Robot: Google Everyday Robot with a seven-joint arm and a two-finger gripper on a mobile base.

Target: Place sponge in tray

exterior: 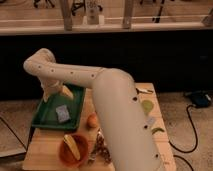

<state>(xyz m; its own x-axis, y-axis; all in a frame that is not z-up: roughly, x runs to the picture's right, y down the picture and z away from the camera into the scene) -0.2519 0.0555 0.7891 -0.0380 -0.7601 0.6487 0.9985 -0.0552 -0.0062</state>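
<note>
The blue-grey sponge (62, 113) lies flat inside the dark green tray (45, 116) on the left of the wooden table. My gripper (58, 93) hangs at the tray's far end, just above and behind the sponge and apart from it. Its two pale fingers are spread and hold nothing. My white arm sweeps from the lower right across the table and hides its middle.
An orange fruit (92, 120) sits just right of the tray. A red-orange bowl (74, 150) with a yellow item stands at the front, brown scraps (101, 148) beside it. Green items (147, 106) lie at the right. A cable (192, 125) runs on the floor.
</note>
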